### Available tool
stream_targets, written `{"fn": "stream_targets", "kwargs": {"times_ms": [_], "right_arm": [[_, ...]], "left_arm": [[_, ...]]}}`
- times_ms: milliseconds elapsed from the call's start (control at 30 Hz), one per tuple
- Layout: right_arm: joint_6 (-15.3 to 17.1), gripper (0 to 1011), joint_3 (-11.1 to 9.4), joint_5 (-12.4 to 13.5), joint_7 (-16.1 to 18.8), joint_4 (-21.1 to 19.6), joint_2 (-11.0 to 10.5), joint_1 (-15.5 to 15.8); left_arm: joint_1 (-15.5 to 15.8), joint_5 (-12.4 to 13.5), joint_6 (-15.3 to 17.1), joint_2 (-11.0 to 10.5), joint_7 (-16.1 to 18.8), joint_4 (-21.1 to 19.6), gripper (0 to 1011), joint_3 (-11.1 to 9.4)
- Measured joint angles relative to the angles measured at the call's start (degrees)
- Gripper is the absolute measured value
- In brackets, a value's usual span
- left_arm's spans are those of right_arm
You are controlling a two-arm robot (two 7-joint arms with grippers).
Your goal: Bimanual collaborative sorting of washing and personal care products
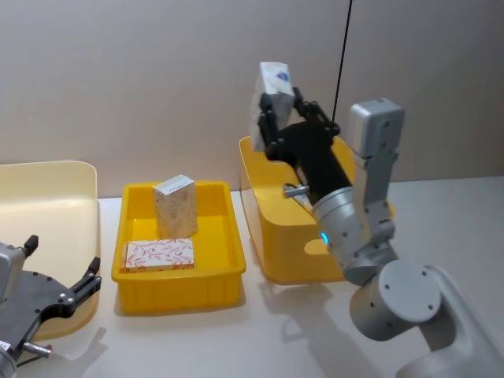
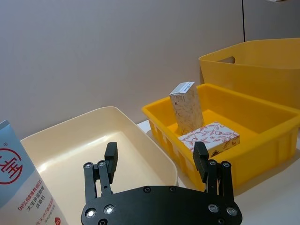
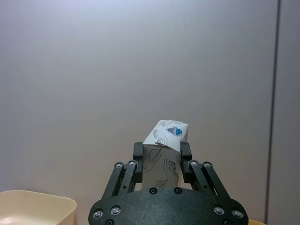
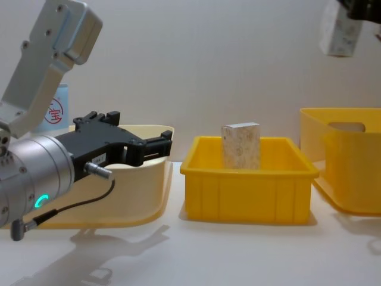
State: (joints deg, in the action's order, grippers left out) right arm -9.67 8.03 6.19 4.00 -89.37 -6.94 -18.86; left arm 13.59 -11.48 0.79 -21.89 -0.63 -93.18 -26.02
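The right hand is raised above the back rim of the tall yellow bin on the right of the surface, and it pinches a white box with a leaf print and a small blue mark near its top. In the right wrist view the two black fingers press against the sides of this box, whose upper end sticks out beyond them and leans a little to one side. From the chest camera the same box hangs high, well above the bin.

In the middle stands a low yellow tray. Inside it one patterned box stands upright toward the back, and a second box with a red leaf pattern lies flat in front of it, near the tray's front left corner. The two are just beside each other; whether they touch cannot be told.

On the left sits a cream bin. The left hand hovers low at the front edge of this bin, its fingers spread apart and holding nothing. A pale-blue and white box with a red round mark stands upright close beside this hand; from the chest camera it shows behind the left arm, at the cream bin's far left side.
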Motion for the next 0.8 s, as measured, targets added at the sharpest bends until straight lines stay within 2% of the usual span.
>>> {"fn": "stream_targets", "kwargs": {"times_ms": [367, 800], "right_arm": [[4.6, 448, -3.4, -1.7, -3.4, -2.8, -0.3, 2.5], [11.1, 448, -5.2, -3.0, -5.5, -3.8, 0.0, 3.9]], "left_arm": [[0.0, 0.0, 0.0, 0.0, 0.0, 0.0, 1003, 0.0], [0.0, 0.0, 0.0, 0.0, 0.0, 0.0, 1003, 0.0]]}}
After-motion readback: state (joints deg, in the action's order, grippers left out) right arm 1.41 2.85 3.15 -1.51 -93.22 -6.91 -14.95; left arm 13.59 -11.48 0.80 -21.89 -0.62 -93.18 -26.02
